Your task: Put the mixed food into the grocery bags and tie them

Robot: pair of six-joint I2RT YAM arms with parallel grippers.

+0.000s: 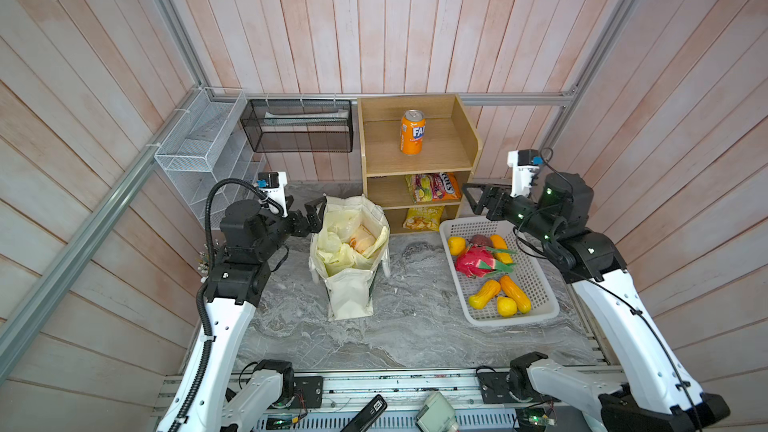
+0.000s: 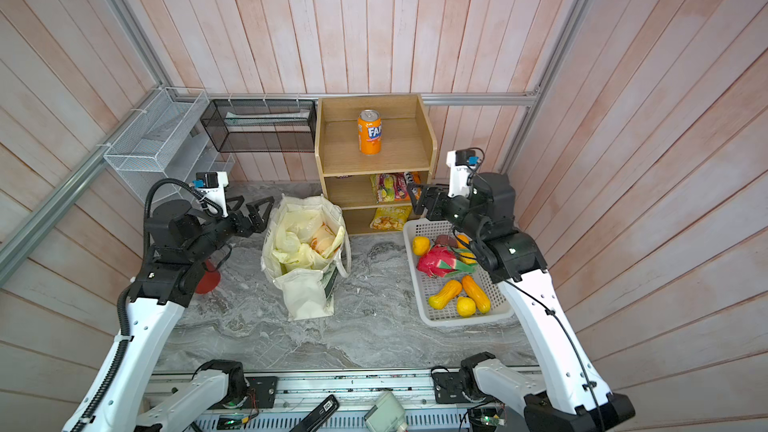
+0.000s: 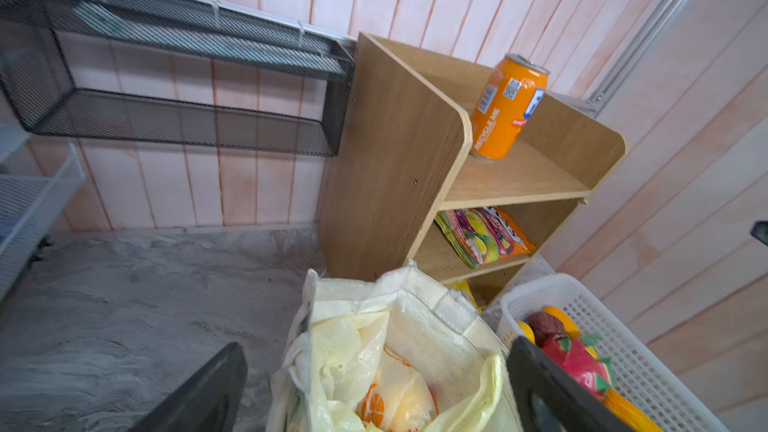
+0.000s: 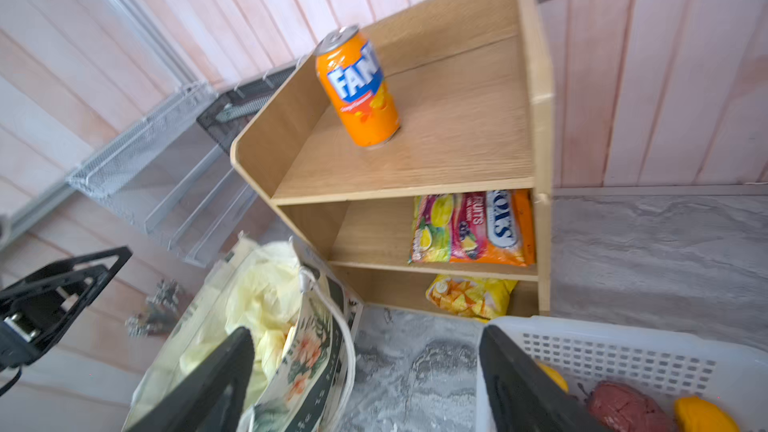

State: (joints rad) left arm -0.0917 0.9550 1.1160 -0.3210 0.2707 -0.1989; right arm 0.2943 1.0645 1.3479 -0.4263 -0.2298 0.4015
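- In both top views the cream cloth tote (image 1: 353, 301) is seen standing upright on the grey table (image 1: 415, 326), just beside the wooden shelf (image 1: 444, 151). The pale-yellow plastic carrier bag (image 1: 338, 243) is bunched inside its mouth.
- The left gripper (image 1: 315, 213) is held spread and empty at the tote's rim. The right gripper (image 1: 471, 200) is likewise spread with nothing in it, above the far end of the white basket (image 1: 515, 320), where the toy fruits (image 1: 484, 295) lie.
- In the left wrist view the parted fingers (image 3: 208, 392) are seen either side of the tote's mouth, touching nothing. The carrier's film is judged thin, slippery and easily torn. It is best pinched at its gathered top edges for tying, though its handles cannot be made out.
- In the right wrist view the fingers (image 4: 523, 380) are seen apart with nothing between them. A strap handle (image 4: 336, 326) droops over the tote's side. The cloth is judged soft, light and apt to slump, so the straps are the place to take hold. The fruits are judged light, hard and smooth, and are best gripped across their narrow middles.
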